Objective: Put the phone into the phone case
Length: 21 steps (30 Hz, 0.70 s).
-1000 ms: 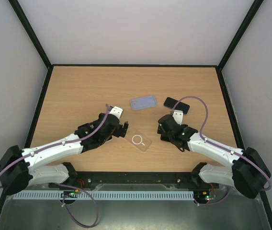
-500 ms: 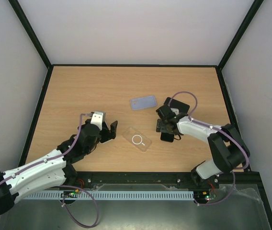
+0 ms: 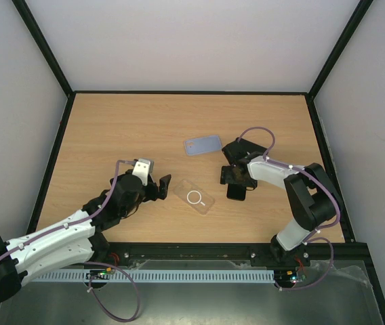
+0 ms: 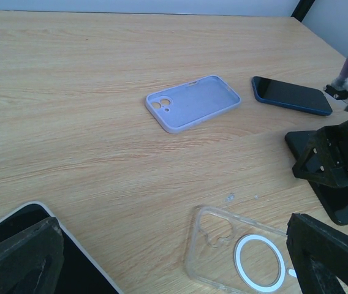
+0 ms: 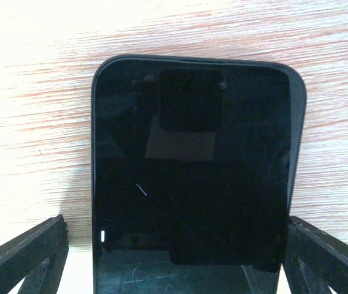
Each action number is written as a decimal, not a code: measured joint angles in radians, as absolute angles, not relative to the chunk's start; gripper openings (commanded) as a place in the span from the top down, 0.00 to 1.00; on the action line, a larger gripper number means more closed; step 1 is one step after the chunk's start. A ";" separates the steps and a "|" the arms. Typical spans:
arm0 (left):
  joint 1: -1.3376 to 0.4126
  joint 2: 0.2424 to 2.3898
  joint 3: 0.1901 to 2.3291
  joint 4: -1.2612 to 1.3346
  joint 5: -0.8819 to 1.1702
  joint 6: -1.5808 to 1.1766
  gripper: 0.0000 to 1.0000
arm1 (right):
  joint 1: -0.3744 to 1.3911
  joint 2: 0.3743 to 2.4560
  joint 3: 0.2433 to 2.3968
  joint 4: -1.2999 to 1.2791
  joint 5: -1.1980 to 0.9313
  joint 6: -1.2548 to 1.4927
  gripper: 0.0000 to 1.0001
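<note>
So the phone, a glossy black slab with rounded corners and a few hairline scratches, lies flat on the wood-grain table just right of the clear case with its white ring. The right gripper straddles it, fingers spread apart. Just left of the clear case, the left gripper gapes wide too. A matte lilac case lies beyond.

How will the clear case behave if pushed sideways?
The clear case looks thin and hollow, so it is probably light and slightly flexible. Lying flat on the smooth table, it would likely slide rather than tip.
</note>
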State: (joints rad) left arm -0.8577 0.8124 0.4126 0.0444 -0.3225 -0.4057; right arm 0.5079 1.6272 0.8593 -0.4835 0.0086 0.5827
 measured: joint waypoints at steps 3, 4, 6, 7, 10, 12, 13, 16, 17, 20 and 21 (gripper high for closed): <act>-0.858 0.812 0.413 0.046 -0.313 -0.409 0.00 | 0.500 1.630 0.860 -0.480 -0.010 0.575 0.12; -0.858 0.812 0.413 0.046 -0.310 -0.409 0.00 | 0.497 1.631 0.860 -0.479 -0.014 0.571 0.13; -0.858 0.812 0.414 0.046 -0.307 -0.410 0.00 | 0.496 1.633 0.860 -0.475 -0.019 0.564 0.15; -0.858 0.812 0.414 0.046 -0.306 -0.410 0.00 | 0.496 1.633 0.860 -0.473 -0.019 0.561 0.15; -0.858 0.813 0.414 0.046 -0.303 -0.413 0.00 | 0.496 1.634 0.860 -0.470 -0.021 0.558 0.16; -0.858 0.813 0.414 0.046 -0.301 -0.413 0.00 | 0.496 1.634 0.860 -0.470 -0.022 0.557 0.15; -0.857 0.813 0.414 0.046 -0.299 -0.413 0.00 | 0.496 1.634 0.860 -0.470 -0.023 0.558 0.14; -0.845 0.822 0.435 0.017 -0.298 -0.421 0.00 | 0.496 1.633 0.860 -0.470 -0.025 0.562 0.05; -0.836 0.824 0.443 0.010 -0.298 -0.425 0.00 | 0.497 1.633 0.860 -0.470 -0.027 0.560 0.02; -0.801 0.833 0.503 -0.036 -0.281 -0.462 0.00 | 0.497 1.630 0.860 -0.478 -0.036 0.558 0.02; -0.794 0.833 0.515 -0.039 -0.273 -0.476 0.00 | 0.497 1.630 0.862 -0.484 -0.036 0.557 0.02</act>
